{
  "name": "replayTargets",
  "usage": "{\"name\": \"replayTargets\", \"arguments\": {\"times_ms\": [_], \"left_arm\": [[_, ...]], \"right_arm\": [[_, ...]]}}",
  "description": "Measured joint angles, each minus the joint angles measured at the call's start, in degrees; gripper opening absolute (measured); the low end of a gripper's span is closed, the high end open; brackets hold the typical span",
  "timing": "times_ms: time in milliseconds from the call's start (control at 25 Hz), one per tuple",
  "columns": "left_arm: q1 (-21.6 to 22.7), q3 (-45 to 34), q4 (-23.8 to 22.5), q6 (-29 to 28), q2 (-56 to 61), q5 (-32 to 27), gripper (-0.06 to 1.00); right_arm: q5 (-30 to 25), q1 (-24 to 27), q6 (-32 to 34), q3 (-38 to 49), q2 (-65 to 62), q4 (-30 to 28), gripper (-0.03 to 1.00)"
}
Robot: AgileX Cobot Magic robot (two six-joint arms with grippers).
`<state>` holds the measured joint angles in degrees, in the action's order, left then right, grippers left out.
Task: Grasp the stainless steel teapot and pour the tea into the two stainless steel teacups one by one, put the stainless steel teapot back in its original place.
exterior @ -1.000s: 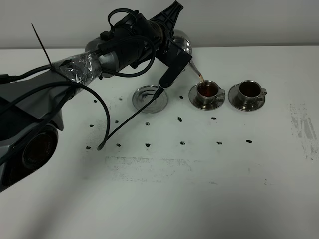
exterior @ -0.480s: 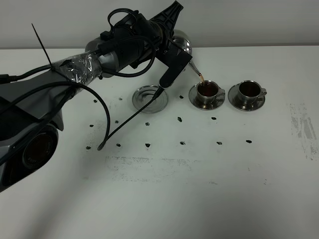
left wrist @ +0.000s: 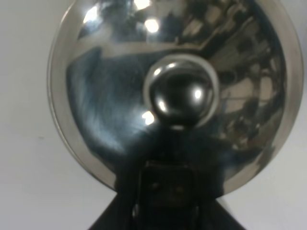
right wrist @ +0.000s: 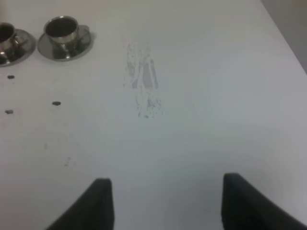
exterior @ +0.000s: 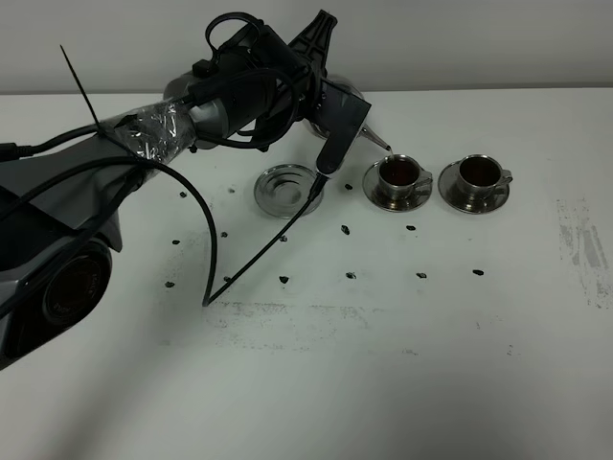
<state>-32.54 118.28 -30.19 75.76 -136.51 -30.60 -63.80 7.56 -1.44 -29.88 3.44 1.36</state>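
Left end effector (exterior: pixel 335 129): I find it partly closed on the stainless steel teapot (exterior: pixel 352 94), which it holds clear of the surface (exterior: pixel 383 335). The wrist view is filled by the pot's domed lid (left wrist: pixel 110 96) and its round knob (left wrist: pixel 181 91).

The pot is tipped toward the cups. Its spout (exterior: pixel 375 137) points down, with the tip just beside the rim of the nearer teacup (exterior: pixel 399 172). That cup stands on its saucer (exterior: pixel 375 195) and holds reddish-brown tea (exterior: pixel 397 170).

The farther teacup (exterior: pixel 479 173) sits on its own saucer just beside the first. Its inside looks dark, and I cannot tell more.

The round steel dish (exterior: pixel 285 189) lies on the surface below the arm, near the nearer teacup.

Right end effector (right wrist: pixel 163 203): fingers wide apart, gripping nothing, above bare surface well apart from the cups.
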Motion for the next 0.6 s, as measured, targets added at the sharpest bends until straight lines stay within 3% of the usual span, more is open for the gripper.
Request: {"name": "replayTargets", "arguments": {"times_ms": [360,600], "left_arm": [[0.0,0.0,5.9,-6.9,0.0,-1.9,0.18],[0.0,0.0,12.1,-7.9,0.9,-3.7,0.18]], "right_arm": [[0.0,0.0,0.0,0.0,0.0,0.0,0.49],[0.0,0.0,0.0,0.0,0.0,0.0,0.49]]}}
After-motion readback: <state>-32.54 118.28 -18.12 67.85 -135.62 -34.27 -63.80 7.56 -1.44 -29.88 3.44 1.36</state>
